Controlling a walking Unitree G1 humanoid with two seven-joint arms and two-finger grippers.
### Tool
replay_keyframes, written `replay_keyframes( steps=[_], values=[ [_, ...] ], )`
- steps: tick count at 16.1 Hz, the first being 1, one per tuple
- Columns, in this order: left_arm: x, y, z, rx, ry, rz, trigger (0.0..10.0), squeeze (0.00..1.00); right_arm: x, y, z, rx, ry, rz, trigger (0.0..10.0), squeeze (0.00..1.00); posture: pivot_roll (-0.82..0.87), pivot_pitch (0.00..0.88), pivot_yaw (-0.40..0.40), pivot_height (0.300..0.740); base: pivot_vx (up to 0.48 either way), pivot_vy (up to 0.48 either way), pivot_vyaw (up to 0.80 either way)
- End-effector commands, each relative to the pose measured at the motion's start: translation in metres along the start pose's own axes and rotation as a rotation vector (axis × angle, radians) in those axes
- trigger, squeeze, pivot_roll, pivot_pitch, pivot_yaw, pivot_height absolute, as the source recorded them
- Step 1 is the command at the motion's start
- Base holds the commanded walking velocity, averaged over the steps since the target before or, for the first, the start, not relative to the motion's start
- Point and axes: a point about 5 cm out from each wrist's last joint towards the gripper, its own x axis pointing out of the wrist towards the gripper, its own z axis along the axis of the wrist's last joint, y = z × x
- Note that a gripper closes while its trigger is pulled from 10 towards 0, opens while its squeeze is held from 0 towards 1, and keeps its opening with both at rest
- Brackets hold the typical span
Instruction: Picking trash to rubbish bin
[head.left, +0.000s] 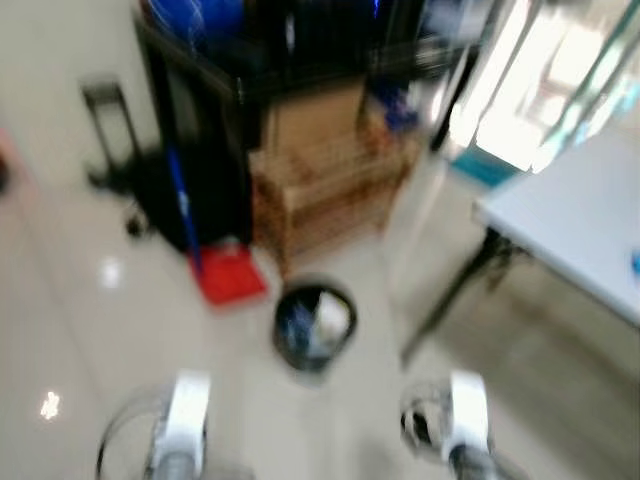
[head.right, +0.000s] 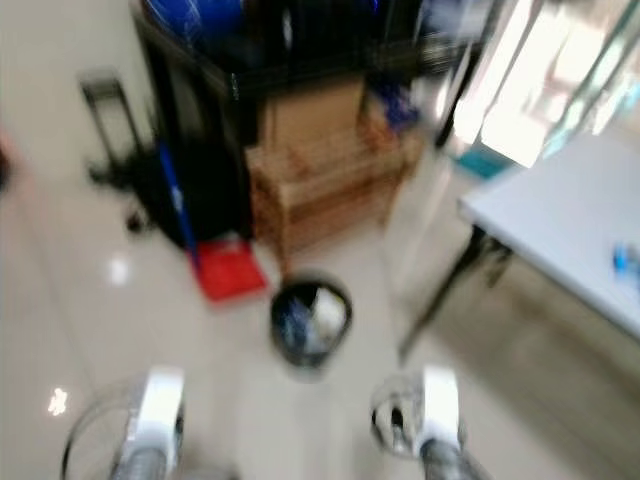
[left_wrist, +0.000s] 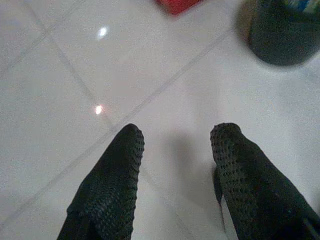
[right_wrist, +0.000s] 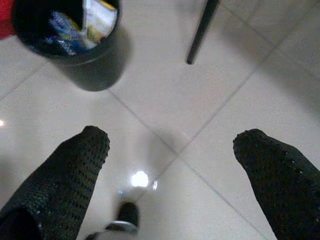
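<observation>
One black bin at twelve o'clock holds trash; one red dustpan at eleven. Left gripper and right gripper both spread, empty.

We are seeing a black rubbish bin holding white and blue trash ahead between our dotted black grippers, a red dustpan, a pale glossy tiled floor, and a white desk.

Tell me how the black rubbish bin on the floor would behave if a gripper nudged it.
The rubbish bin likely slides easily, since the tiled floor looks glossy. It is probably light: its contents look like wrappers and paper. A push near its rim might tip it.
</observation>
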Motion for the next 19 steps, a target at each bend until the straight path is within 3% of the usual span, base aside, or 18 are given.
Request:
replay_keyframes(
  steps=[1,3,15,19],
  values=[
    [0.0045,-0.0001,0.0183,-0.010,-0.057,0.002,10.0,0.00,0.0002,-0.0029,-0.0002,0.002,0.015,-0.006,10.0,0.00,-0.04,0.054,-0.116,0.740,0.000,0.000,0.00],
    [0.0046,-0.0008,0.0190,-0.005,-0.058,-0.002,10.0,0.00,0.0003,-0.0025,-0.0002,0.001,0.018,-0.004,10.0,0.00,-0.04,0.053,-0.116,0.740,0.000,0.000,0.00],
    [0.0038,-0.0014,0.0130,0.044,-0.030,-0.004,10.0,0.00,-0.0004,-0.0020,-0.0033,-0.021,0.033,0.007,10.0,0.00,-0.03,0.036,-0.118,0.740,0.000,0.000,-0.80],
    [0.0035,-0.0005,0.0106,0.053,-0.020,-0.006,10.0,0.00,-0.0007,-0.0010,-0.0050,-0.027,0.039,0.011,10.0,0.00,-0.03,0.032,-0.115,0.740,0.000,-0.261,-0.80]
  ],
)
